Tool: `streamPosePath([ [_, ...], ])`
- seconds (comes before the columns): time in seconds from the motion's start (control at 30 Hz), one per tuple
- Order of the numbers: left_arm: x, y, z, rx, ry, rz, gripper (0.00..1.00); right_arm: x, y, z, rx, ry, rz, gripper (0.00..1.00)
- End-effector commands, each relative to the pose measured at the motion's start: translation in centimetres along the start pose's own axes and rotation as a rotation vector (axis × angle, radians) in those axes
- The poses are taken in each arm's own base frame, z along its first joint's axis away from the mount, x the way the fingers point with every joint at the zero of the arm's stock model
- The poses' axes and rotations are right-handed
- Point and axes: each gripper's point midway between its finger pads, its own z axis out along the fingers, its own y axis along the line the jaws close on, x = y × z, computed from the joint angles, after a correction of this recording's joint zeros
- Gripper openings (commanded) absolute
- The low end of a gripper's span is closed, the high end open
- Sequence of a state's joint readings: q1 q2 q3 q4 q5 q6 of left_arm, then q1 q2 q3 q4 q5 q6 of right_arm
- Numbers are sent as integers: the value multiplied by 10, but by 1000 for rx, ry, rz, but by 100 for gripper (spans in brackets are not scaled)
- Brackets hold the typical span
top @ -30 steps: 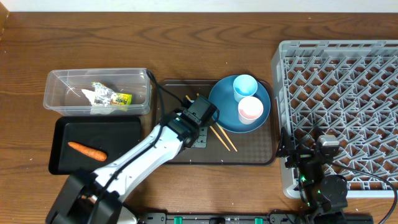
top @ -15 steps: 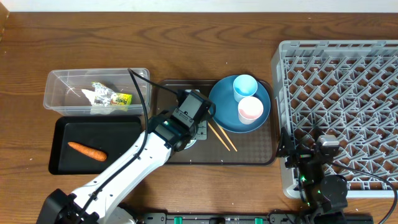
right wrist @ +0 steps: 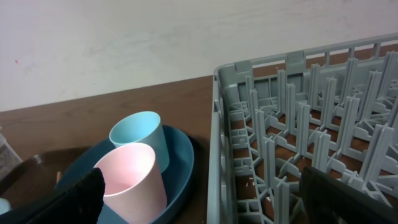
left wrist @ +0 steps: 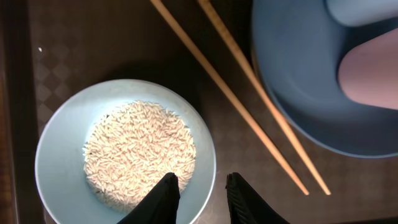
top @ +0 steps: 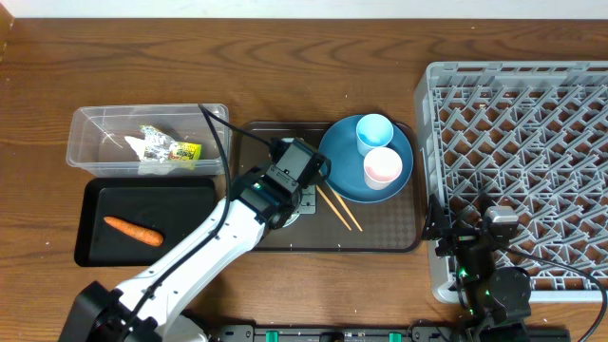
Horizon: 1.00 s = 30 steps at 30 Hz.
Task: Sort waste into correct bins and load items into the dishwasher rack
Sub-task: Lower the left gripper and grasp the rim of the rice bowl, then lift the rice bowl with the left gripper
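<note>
Now that the left arm has shifted slightly toward the far edge, its left tool point(left wrist: 200, 185) straddles the rim of the bowl point(left wrist: 59, 134). The fingers are narrowly apart, one over the rice point(left wrist: 134, 149) and one outside, with no pinch visible. The bowl sits on the brown tray point(top: 380, 239), near its left edge. A rim grasp looks imminent, probably to tip the rice out before racking. The right tool point(right wrist: 202, 194) gapes wide beside the rack point(top: 518, 142).
</note>
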State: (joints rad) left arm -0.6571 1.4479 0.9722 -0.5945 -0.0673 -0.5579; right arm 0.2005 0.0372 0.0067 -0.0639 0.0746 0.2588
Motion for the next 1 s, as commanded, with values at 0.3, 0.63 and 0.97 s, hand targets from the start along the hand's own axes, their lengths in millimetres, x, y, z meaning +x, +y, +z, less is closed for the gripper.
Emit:
streamPosePath([
  [0.3,17,-5,14,-23,52,20,29,2,-1,0,3,7,-6,99],
  [0.63,19,-3,15,-28,58,-2,29,2,-1,0,3,7,-6,99],
  [0.97,25,0,22,-32,63,-5,29,2,-1,0,3,7,-6,99],
])
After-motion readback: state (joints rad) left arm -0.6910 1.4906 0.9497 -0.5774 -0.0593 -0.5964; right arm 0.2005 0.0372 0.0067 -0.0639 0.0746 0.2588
